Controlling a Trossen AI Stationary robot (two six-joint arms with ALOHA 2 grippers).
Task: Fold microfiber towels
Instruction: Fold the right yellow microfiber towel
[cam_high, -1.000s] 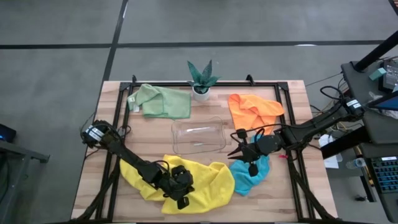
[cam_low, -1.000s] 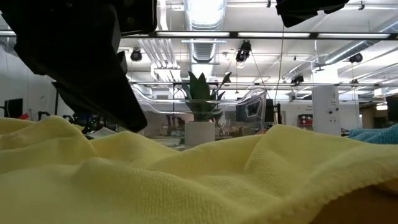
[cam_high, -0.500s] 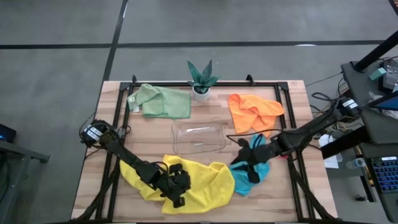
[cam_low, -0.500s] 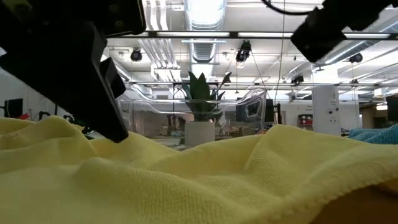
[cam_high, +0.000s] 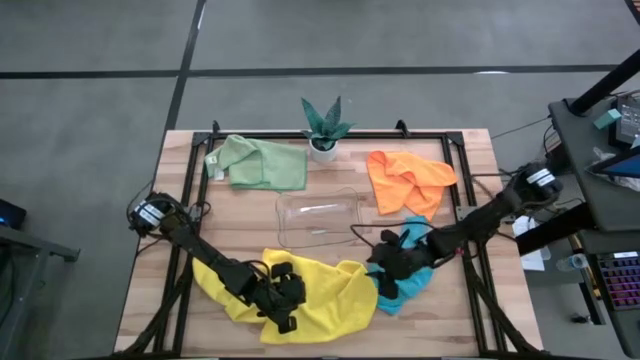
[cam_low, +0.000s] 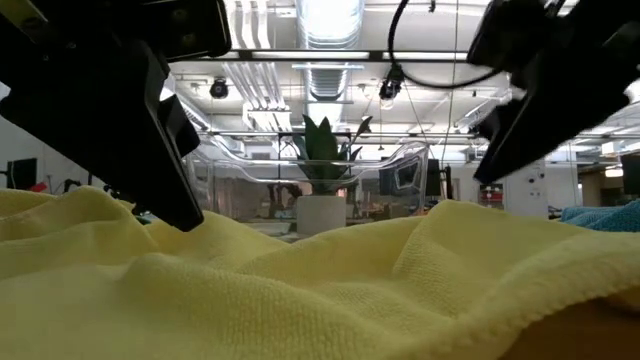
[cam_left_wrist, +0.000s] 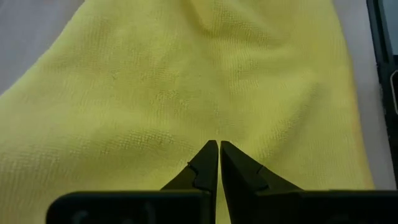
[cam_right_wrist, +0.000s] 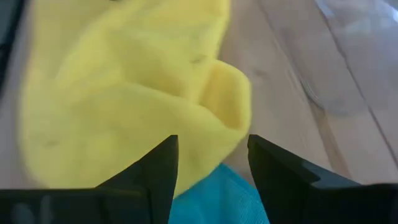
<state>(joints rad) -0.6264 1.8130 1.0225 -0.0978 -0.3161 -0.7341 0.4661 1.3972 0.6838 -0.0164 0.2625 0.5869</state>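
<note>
While the left gripper (cam_left_wrist: 218, 147) is staying jaws-together on the yellow towel (cam_high: 320, 295), the right gripper (cam_high: 382, 272) is shifting across the teal-blue towel (cam_high: 412, 276), jaws closing.

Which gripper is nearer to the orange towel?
Right. The right gripper is just below the orange towel, over the teal one; the left gripper is farther, on the yellow towel.

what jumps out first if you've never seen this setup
The big yellow towel sprawled along the table's near edge, with the left hand shut on top of it. Next, the right hand open over the teal towel right beside it. An orange towel lies crumpled at the far right.
</note>
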